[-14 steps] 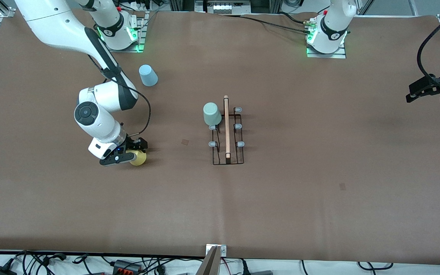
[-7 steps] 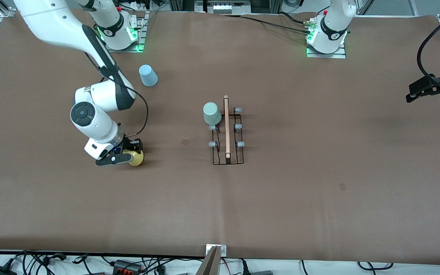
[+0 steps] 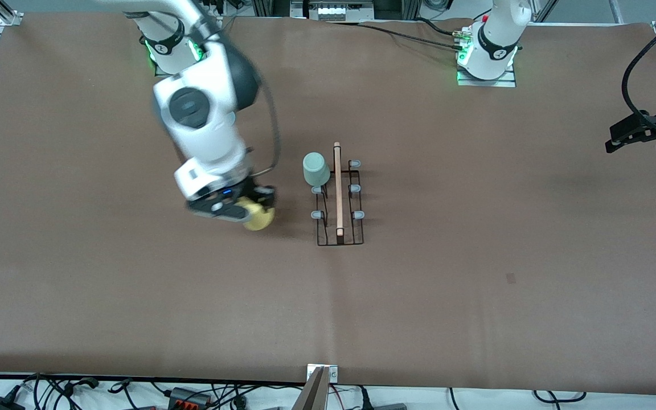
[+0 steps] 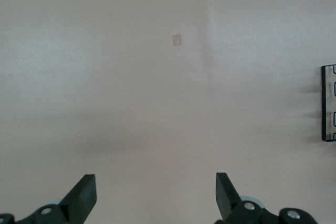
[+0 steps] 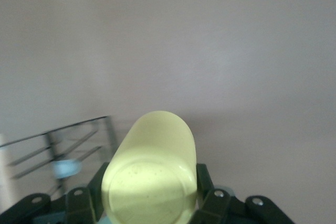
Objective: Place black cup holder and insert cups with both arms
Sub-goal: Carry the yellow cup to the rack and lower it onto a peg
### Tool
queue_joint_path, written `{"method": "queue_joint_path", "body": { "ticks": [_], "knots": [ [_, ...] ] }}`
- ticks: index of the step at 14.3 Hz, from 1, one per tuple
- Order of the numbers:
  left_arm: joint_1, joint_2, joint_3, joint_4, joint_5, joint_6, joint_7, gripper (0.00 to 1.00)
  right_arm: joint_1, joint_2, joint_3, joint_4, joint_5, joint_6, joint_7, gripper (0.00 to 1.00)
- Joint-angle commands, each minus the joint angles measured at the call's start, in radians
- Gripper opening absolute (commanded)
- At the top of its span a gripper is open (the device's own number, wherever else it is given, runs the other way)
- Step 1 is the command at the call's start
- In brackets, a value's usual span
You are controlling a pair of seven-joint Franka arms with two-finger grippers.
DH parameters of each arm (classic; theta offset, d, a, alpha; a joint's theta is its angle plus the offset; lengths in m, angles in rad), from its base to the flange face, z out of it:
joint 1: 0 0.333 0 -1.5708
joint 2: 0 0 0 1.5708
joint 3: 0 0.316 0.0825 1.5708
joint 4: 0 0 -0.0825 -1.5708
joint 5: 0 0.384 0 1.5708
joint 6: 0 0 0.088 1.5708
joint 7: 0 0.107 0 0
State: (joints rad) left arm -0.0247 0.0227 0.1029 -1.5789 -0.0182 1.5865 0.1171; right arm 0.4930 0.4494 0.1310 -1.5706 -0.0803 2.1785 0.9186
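Right gripper (image 3: 248, 209) now clenched on the yellow cup (image 3: 258, 219) — lifted off the bench (image 3: 476, 296), carried toward the black cup holder (image 3: 339, 196). Green cup (image 3: 316, 169) already pegged; left gripper (image 4: 156, 195) waits, released — insertion looks next.

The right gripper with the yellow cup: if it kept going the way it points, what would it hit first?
Depth is hard to judge, so it can't be told which it would meet first: the table, which lies below the right gripper and its yellow cup, or the black cup holder, which is off to the side.

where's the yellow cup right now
The yellow cup is clamped in the right pincer, lifted over the table beside the black cup holder, on the right arm's side of it.
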Motion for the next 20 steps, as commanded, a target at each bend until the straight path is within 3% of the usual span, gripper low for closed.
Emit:
{"method": "queue_joint_path", "body": {
  "ticks": [1,11,13,14,15,16,17,18,20],
  "knots": [
    [0.008,0.002,-0.003,0.019,-0.016,-0.016,0.021,1.0,0.085,0.147,-0.013,0.168,-0.033,-0.014,0.187,0.09],
    [0.008,0.003,-0.003,0.02,-0.016,-0.016,0.021,1.0,0.142,0.236,-0.014,0.207,-0.073,0.041,0.241,0.1],
    [0.008,0.003,-0.006,0.02,-0.016,-0.016,0.021,1.0,0.142,0.258,-0.014,0.207,-0.073,0.067,0.24,0.14],
    [0.006,0.003,-0.006,0.02,-0.014,-0.016,0.021,1.0,0.142,0.262,-0.016,0.207,-0.073,0.078,0.227,0.19],
    [0.006,0.002,-0.006,0.02,-0.016,-0.016,0.021,1.0,0.142,0.268,-0.016,0.205,-0.073,0.081,0.223,0.38],
    [0.006,0.002,-0.006,0.02,-0.016,-0.016,0.021,1.0,0.142,0.272,-0.016,0.204,-0.073,0.081,0.22,0.47],
    [0.006,0.003,-0.006,0.02,-0.016,-0.016,0.021,1.0,0.142,0.273,-0.017,0.202,-0.073,0.081,0.223,0.76],
    [0.006,0.003,-0.006,0.02,-0.016,-0.016,0.021,1.0,0.142,0.273,-0.016,0.199,-0.073,0.081,0.229,0.99],
    [0.006,0.003,-0.006,0.02,-0.016,-0.016,0.021,1.0,0.142,0.273,-0.016,0.199,-0.072,0.081,0.227,1.0]
  ]
}}
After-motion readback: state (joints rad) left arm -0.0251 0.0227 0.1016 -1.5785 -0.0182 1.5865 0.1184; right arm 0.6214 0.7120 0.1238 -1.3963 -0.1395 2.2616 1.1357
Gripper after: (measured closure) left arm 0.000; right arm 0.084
